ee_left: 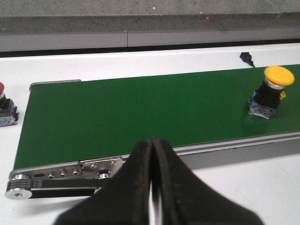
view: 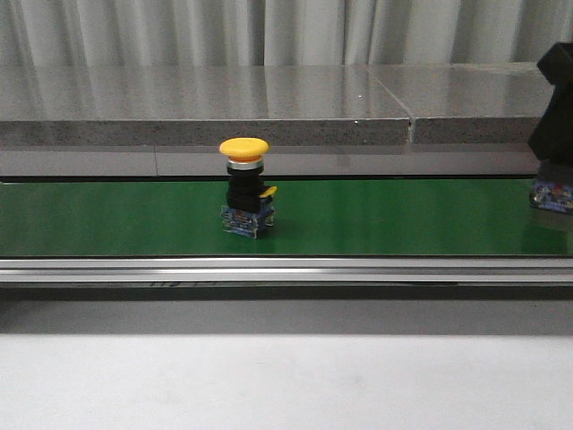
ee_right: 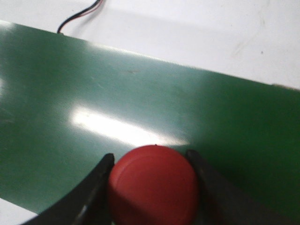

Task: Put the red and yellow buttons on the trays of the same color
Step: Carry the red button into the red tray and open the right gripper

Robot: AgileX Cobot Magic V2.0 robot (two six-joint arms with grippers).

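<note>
A yellow button [view: 244, 193] with a black body and blue base stands upright on the green belt [view: 403, 215]; it also shows in the left wrist view [ee_left: 272, 91]. My right gripper [ee_right: 150, 155] is shut on a red button [ee_right: 153, 185], a finger on each side of its cap, over the belt; in the front view the right gripper [view: 553, 152] is at the far right with the button's blue base [view: 550, 194] below it. My left gripper [ee_left: 152, 145] is shut and empty, in front of the belt's near rail. No trays are in view.
A second red button [ee_left: 4, 105] stands on the white table beyond the belt's end roller [ee_left: 18, 187]. A cable [ee_left: 247, 58] lies on the table behind the belt. A grey stone ledge [view: 269, 107] runs along the back.
</note>
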